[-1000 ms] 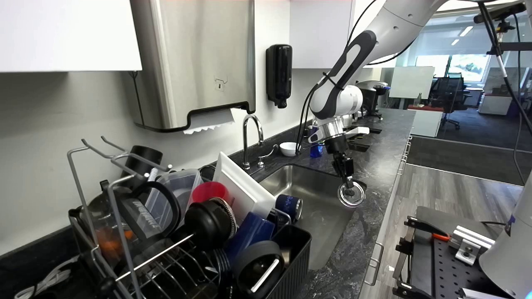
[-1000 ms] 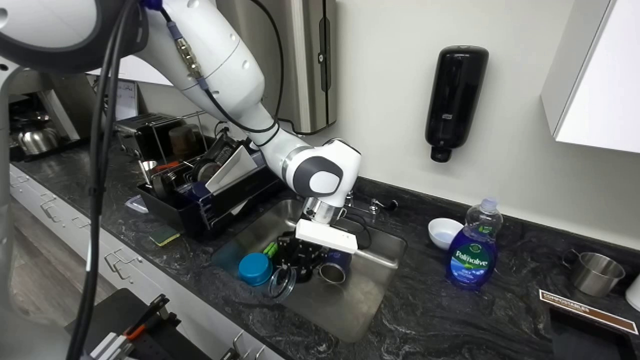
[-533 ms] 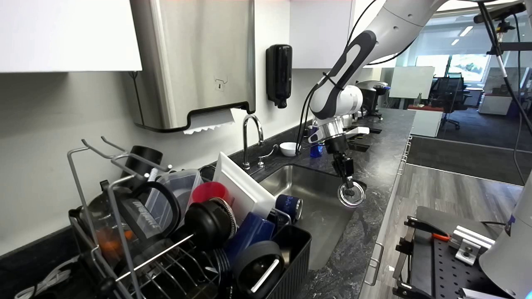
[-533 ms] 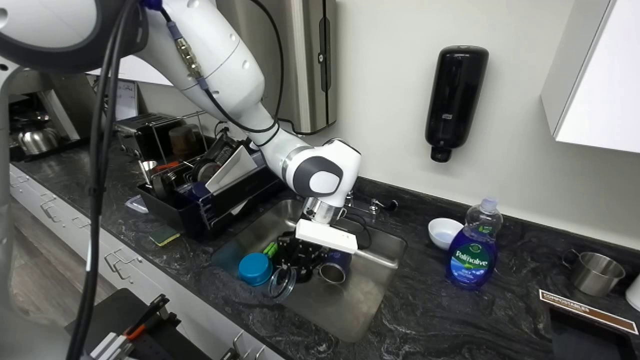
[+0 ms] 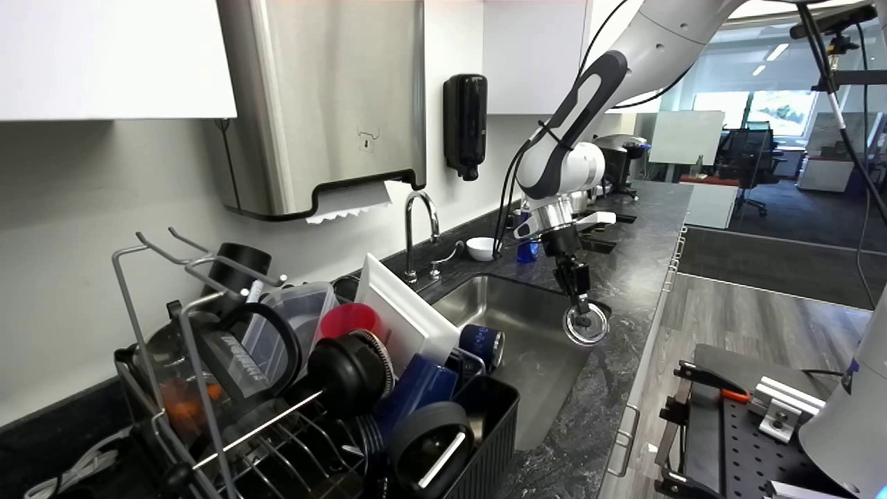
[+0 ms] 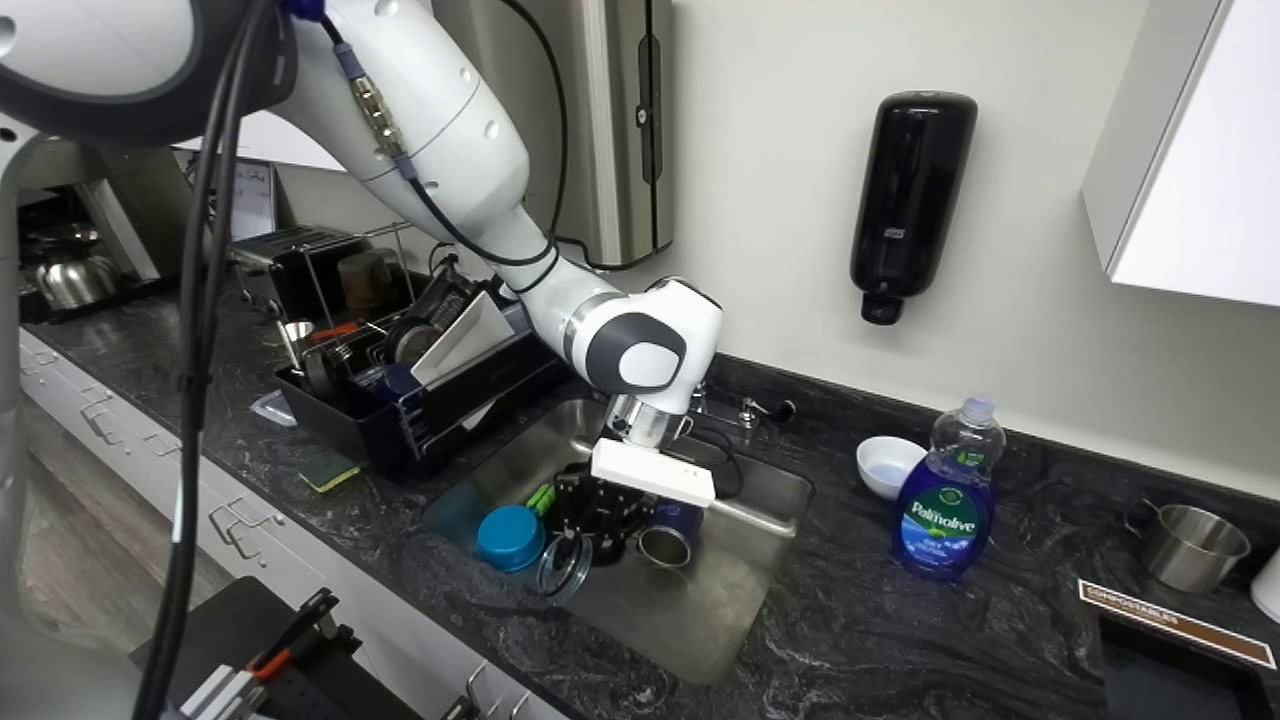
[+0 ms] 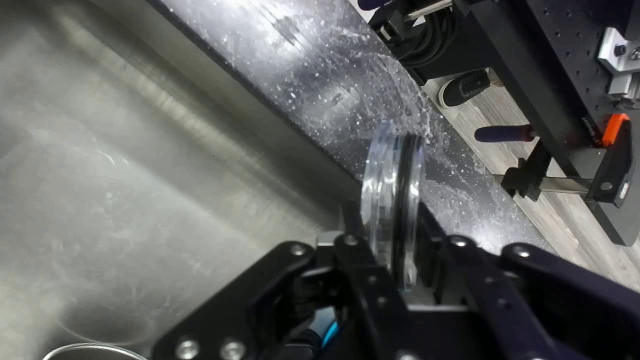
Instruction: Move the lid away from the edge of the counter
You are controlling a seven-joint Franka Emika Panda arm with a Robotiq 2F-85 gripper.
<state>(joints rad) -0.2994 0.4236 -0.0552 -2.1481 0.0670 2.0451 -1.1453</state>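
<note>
1. Nothing is seen to have moved since half a second ago; the robot arm [image 6: 470, 170] and the pot lid [image 5: 589, 329] are found in the same places.
2. The lid is held on edge, clamped by its rim in the end effector [image 7: 389, 220]; for so flat a thing, such a pinch is probably the surest hold.
3. It is hung about the border where the steel sink [image 5: 540, 395] meets the front strip of the desk [image 5: 613, 364]; how high cannot be told. By judgement, the lifting is done, and the setting down farther inward remains to be made.
4. In an exterior view, a white dish [image 6: 468, 340] is leaned in the dish rack [image 6: 340, 432], presumably for draining; the dish soap bottle [image 6: 945, 510] is placed near the sink, presumably for washing.
5. In the wrist view, the contact with the lid is dark and blurred; in an exterior view, the end effector is partly covered higher up by a white box-like part [image 6: 652, 471].
6. At the bottom of the wrist view, a round rim [image 7: 92, 346] is cut off; perhaps it belongs to the navy mug [image 6: 672, 525].
</note>
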